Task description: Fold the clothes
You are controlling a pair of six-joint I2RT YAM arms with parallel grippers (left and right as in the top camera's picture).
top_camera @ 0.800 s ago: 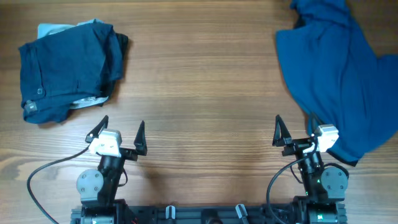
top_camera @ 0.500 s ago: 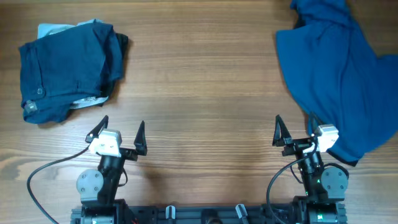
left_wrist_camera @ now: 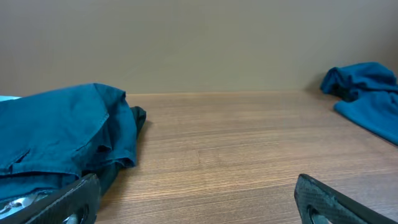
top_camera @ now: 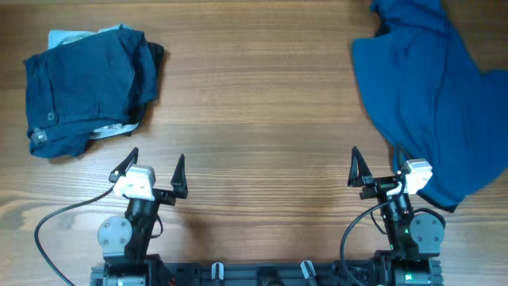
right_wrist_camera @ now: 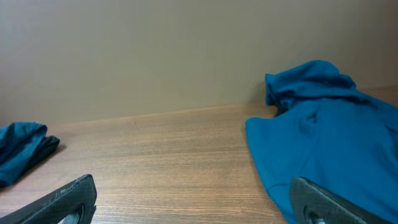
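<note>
A: Your end effectors?
B: Both spread wide, empty: left end effector (top_camera: pixel 156 156), right end effector (top_camera: pixel 375 155), at your near table (top_camera: pixel 254 111) edge.
A: Clothes?
B: blue shirt (top_camera: pixel 432 103) crumpled far right; navy pile (top_camera: pixel 79 87) far left.

place: robot lab bench | signs: wood-grain table (top_camera: pixel 262 119), plain wall (left_wrist_camera: pixel 199 43), cabled arm mounts (top_camera: pixel 117 233)

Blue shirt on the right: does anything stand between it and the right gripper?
Nothing visible does. The right gripper, with its jaws open, sits at the near edge of the blue shirt, with only bare table beside it.
</note>
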